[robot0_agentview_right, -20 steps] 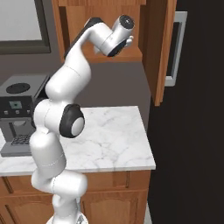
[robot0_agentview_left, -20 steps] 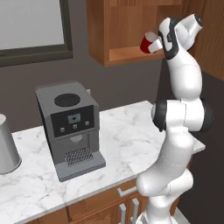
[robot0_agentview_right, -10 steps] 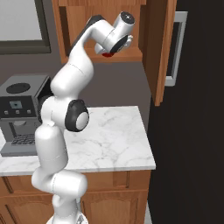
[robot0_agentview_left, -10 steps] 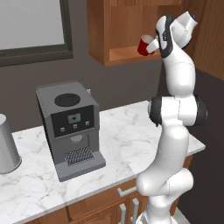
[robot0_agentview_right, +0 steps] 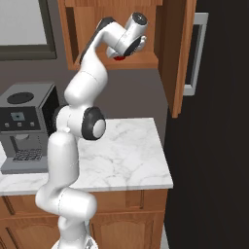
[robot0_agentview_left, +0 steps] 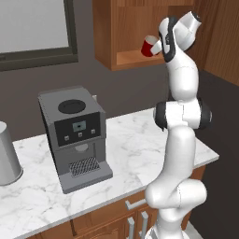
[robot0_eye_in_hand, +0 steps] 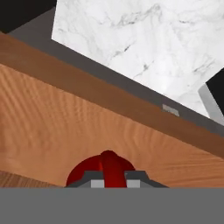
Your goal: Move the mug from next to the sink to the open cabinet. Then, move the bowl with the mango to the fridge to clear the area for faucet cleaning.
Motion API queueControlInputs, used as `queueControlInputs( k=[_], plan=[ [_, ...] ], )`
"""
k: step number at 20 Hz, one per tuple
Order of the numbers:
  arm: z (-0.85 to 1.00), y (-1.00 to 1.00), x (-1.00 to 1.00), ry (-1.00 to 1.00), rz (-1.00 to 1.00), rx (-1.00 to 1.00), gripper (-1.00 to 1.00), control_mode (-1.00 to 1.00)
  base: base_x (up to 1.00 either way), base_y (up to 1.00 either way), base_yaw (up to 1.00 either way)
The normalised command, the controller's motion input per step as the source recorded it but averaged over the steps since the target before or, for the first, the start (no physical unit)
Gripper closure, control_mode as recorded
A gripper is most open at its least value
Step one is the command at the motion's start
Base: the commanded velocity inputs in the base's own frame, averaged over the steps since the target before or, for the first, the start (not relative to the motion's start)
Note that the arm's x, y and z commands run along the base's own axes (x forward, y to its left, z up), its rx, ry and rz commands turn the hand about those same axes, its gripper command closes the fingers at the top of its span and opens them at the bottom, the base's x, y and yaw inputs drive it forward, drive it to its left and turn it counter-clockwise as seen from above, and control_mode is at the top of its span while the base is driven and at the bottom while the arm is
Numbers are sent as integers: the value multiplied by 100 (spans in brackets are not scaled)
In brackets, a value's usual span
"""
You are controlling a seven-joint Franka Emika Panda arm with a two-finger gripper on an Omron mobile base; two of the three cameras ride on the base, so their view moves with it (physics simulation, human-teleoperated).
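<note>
The red mug [robot0_agentview_left: 149, 45] hangs tilted just above the wooden shelf of the open cabinet [robot0_agentview_left: 133, 57], near the shelf's middle. My gripper [robot0_agentview_left: 159, 45] is shut on its handle. In the right base view a sliver of the mug [robot0_agentview_right: 119, 58] peeks out under the hand, over the cabinet shelf [robot0_agentview_right: 143, 62]. In the hand view the mug [robot0_eye_in_hand: 85, 171] sits between my fingertips, with the cabinet's wood [robot0_eye_in_hand: 87, 122] behind it. The sink, bowl, mango, fridge and faucet are out of view.
A grey coffee machine [robot0_agentview_left: 77, 135] stands on the white marble counter [robot0_agentview_left: 135, 144], and a metal canister [robot0_agentview_left: 7, 154] is at the far left. The cabinet's open door [robot0_agentview_right: 176, 53] juts out on the right beside a tall dark unit [robot0_agentview_right: 214, 121].
The arm has carried the mug a little leftward, further in over the cabinet shelf. The grip on the mug is unchanged.
</note>
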Motion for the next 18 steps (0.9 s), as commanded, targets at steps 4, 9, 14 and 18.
queueControlInputs(
  k=[4,9,14,18],
  plan=[
    [-2,19,73,7,0,0,100,-100,0,0,0],
    [-1,10,31,3,-2,0,-100,-100,0,0,0],
    [0,0,-54,-10,0,0,-100,-100,0,0,0],
    [0,0,-85,-19,-3,0,-100,-100,0,0,0]
  ],
)
